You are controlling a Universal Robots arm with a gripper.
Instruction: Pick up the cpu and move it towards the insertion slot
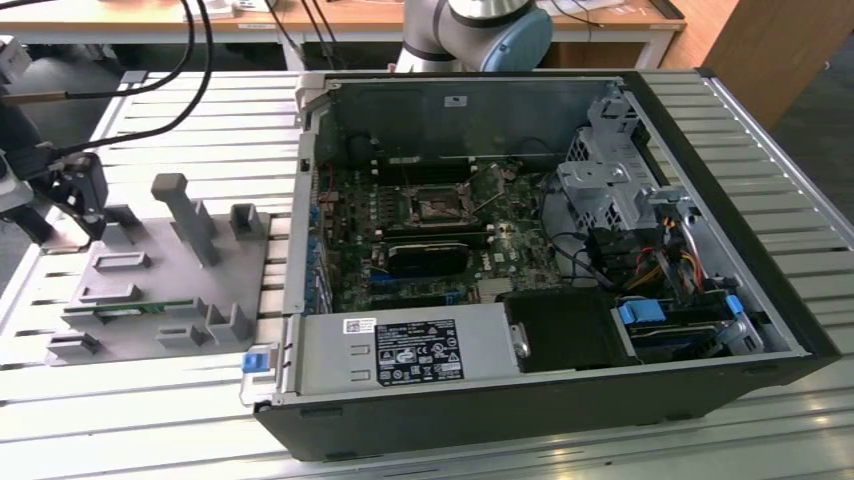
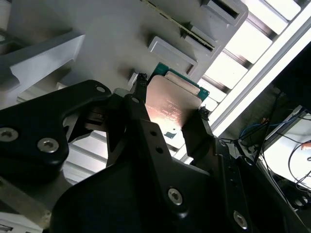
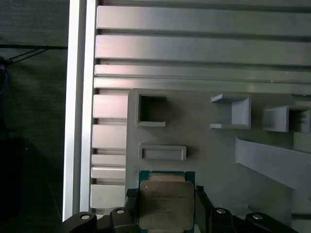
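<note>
Fingers [image 2: 143,121] tight around cpu [image 2: 171,108], above tray [image 3: 214,155]

The arm's grey base joint [image 1: 481,30] is showing at the top edge of the exterior view, and the gripper [image 1: 80,215] is hanging way over at that view's left, pointing downward. In both wrist views its two black fingers [image 2: 138,116] are squeezing in from opposite sides, tips pressing on the edges of a chip [image 3: 165,204], which is sitting flat between them, clamped tight.
</note>
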